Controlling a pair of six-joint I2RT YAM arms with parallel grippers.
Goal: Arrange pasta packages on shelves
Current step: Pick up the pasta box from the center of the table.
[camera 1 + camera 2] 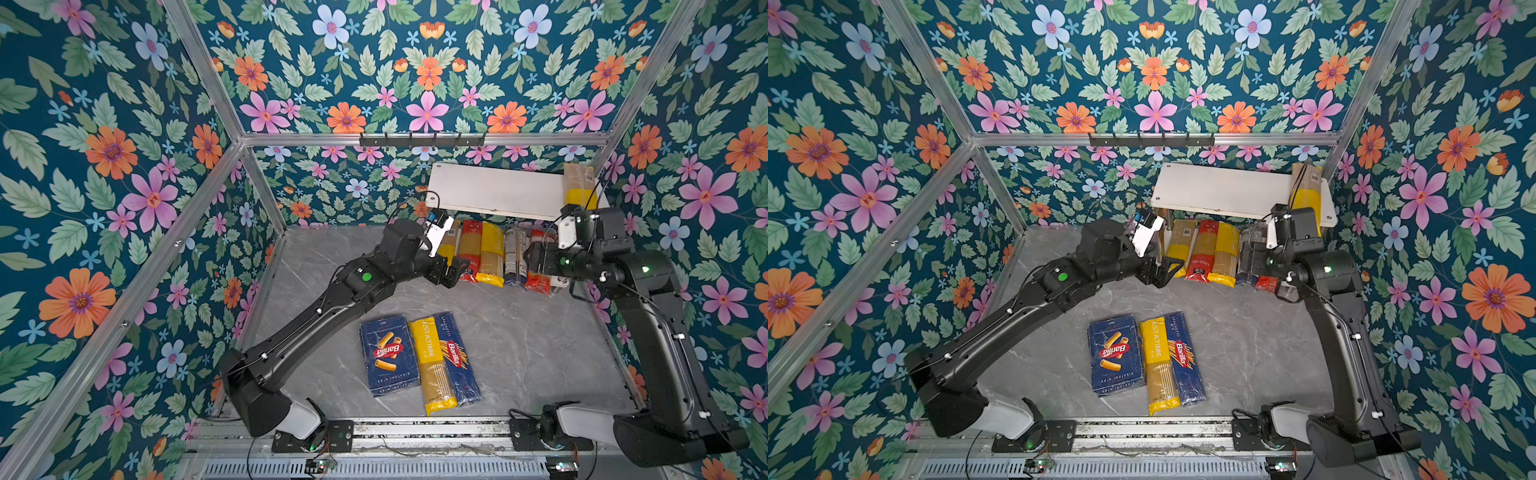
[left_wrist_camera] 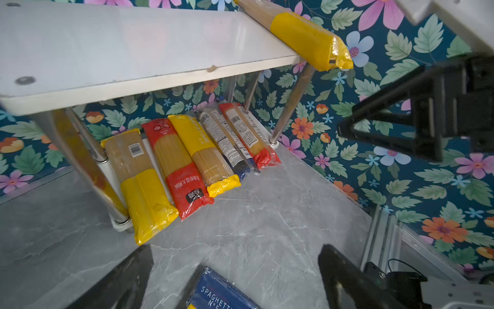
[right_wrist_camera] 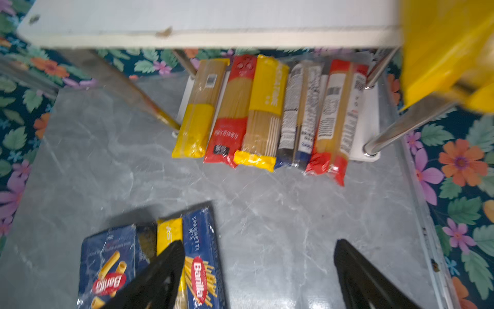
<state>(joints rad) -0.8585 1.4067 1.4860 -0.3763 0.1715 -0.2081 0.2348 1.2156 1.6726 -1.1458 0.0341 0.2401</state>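
The shelves' white top board [image 1: 494,191] carries one yellow pasta package [image 1: 579,189] at its right end, overhanging the front edge. Several pasta packages [image 2: 187,157] lie side by side on the lower board [image 3: 367,125]. On the table lie a wide blue Barilla pack [image 1: 388,355], a yellow spaghetti bag [image 1: 432,365] and a narrow blue Barilla pack [image 1: 457,357]. My left gripper [image 1: 451,272] hovers open and empty in front of the lower row's left end. My right gripper [image 3: 258,246] is open and empty above bare table, in front of the row's right end.
A black hook rail [image 1: 422,140] hangs on the back wall above the shelves. Floral walls and aluminium frame posts [image 1: 266,187] close in the grey marble table [image 1: 532,340] on three sides. Chrome corner posts [image 3: 401,128] stand at the shelves' corners.
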